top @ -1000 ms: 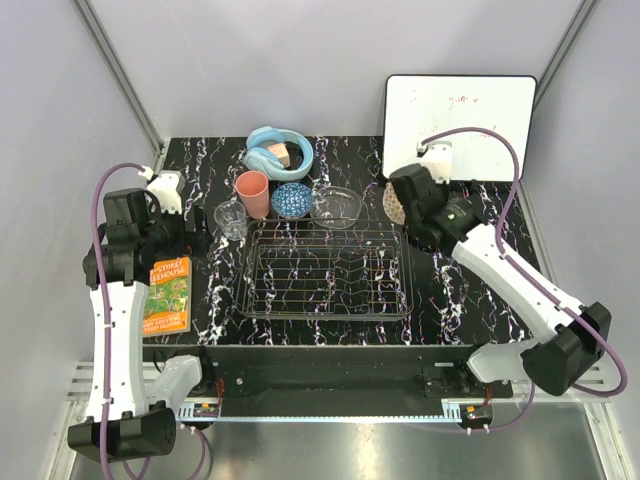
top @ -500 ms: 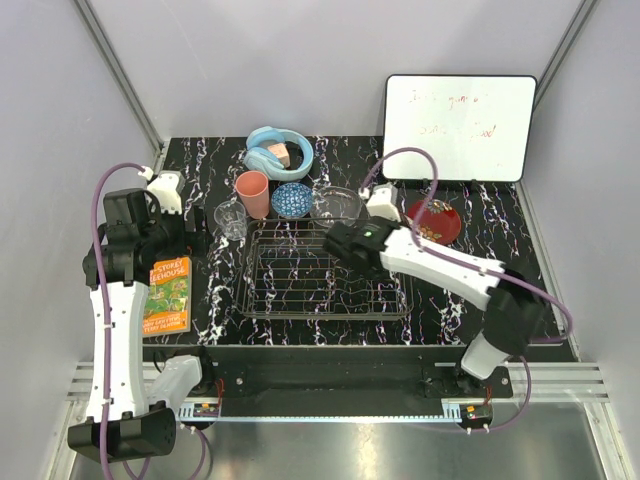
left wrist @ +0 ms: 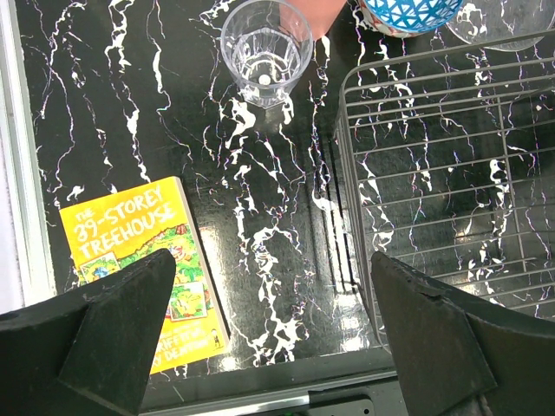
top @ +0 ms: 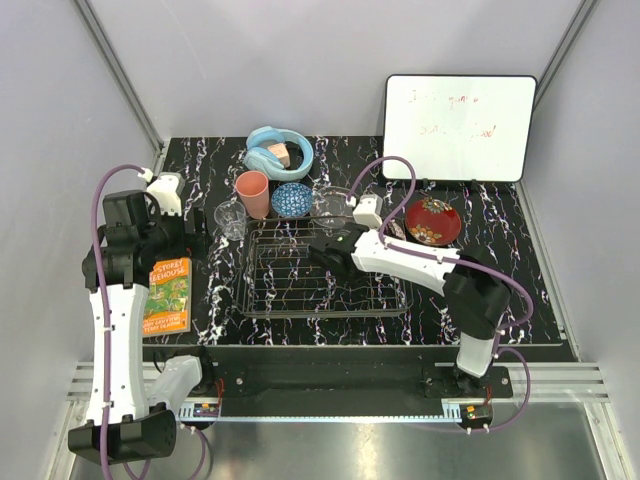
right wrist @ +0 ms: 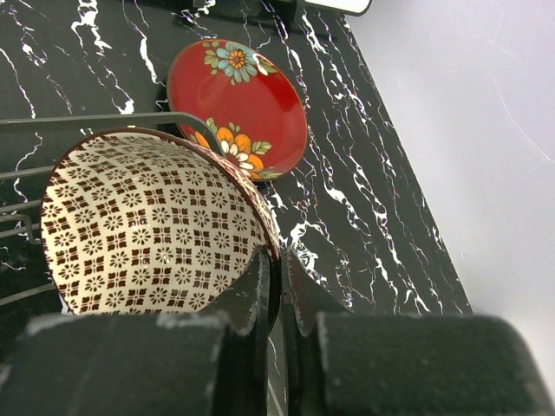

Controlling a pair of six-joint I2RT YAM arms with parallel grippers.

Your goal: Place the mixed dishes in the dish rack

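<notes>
Pinching the rim of the small beige patterned bowl, the right hand holds it beside its fingers, over the dish rack.

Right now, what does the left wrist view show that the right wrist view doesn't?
Left wrist only: small clear glass tumbler, yellow-orange book, rim of the blue patterned bowl. Right wrist only: small beige patterned bowl pinched at its rim by the right fingers, red flower-painted lacquer dish beyond. Both: the chrome wire dish rack and black marbled tabletop.
</notes>
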